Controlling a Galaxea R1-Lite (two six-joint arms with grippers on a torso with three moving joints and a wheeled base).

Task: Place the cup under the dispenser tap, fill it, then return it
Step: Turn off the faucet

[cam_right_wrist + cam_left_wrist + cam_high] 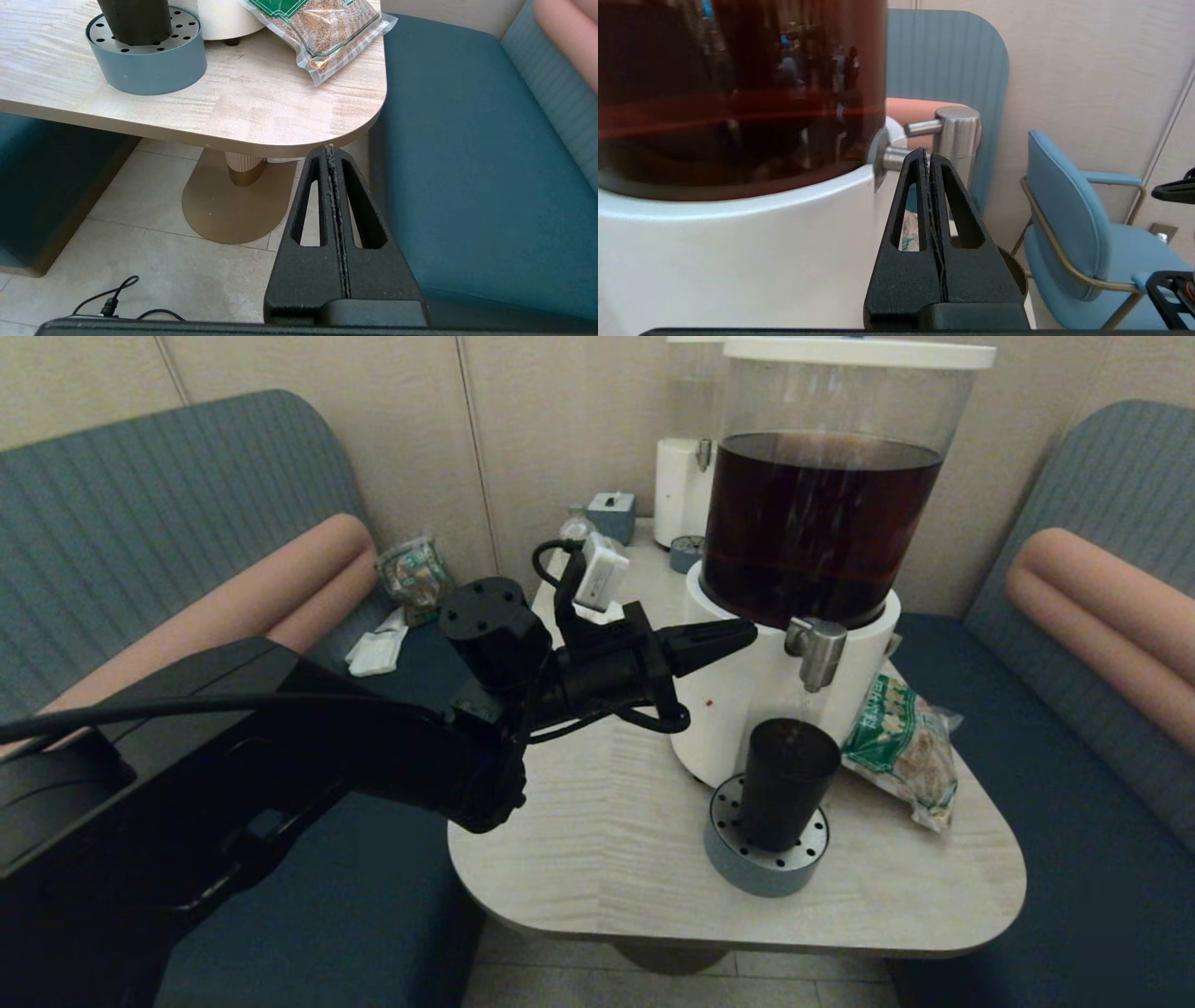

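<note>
The black cup (787, 782) stands upright on a round grey drip stand (766, 870), directly below the steel dispenser tap (817, 651). The tap juts from the white base (738, 709) of the big clear tank of dark brown liquid (820, 527). A thin stream seems to run from the tap into the cup. My left gripper (747, 635) is shut and empty, its tips just left of the tap, close to it. In the left wrist view the left gripper (928, 154) sits in front of the tap (957, 135). My right gripper (330, 150) is shut and empty, parked low beside the table corner; the cup's lower part (135, 21) shows there.
A sealed bag of grain (901, 747) lies right of the dispenser. A second white dispenser (683, 485), a tissue box (611, 513) and a small clear bottle (577, 527) stand at the table's back. Blue bench seats flank the table (607, 859); a snack bag (414, 574) lies on the left bench.
</note>
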